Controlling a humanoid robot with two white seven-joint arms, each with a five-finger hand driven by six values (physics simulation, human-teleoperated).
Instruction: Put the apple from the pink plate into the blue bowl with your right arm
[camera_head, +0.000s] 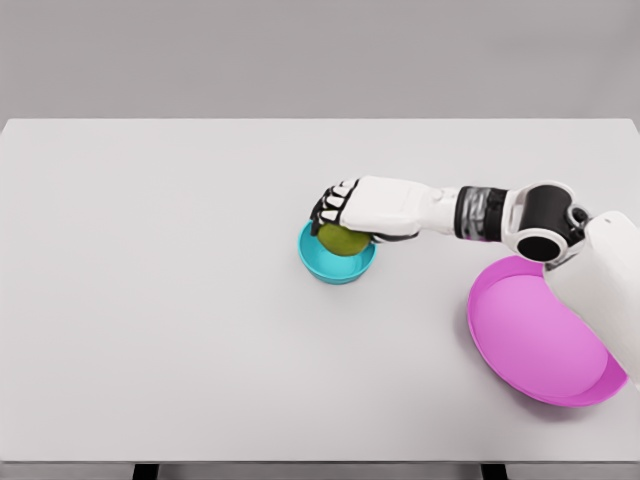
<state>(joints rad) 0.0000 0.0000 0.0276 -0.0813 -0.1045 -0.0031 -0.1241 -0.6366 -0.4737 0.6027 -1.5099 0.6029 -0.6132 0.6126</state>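
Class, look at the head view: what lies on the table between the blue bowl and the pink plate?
Nothing rests there: in the head view the table between the blue bowl and pink plate is bare; only the right arm passes above it.

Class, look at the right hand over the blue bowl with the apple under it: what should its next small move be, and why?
Probably open the fingers and let go. The right hand is curled over the green apple, which already sits inside the blue bowl, and the pink plate is empty. Whether the apple rests on the bowl's bottom is not visible, so release gently before lifting away.
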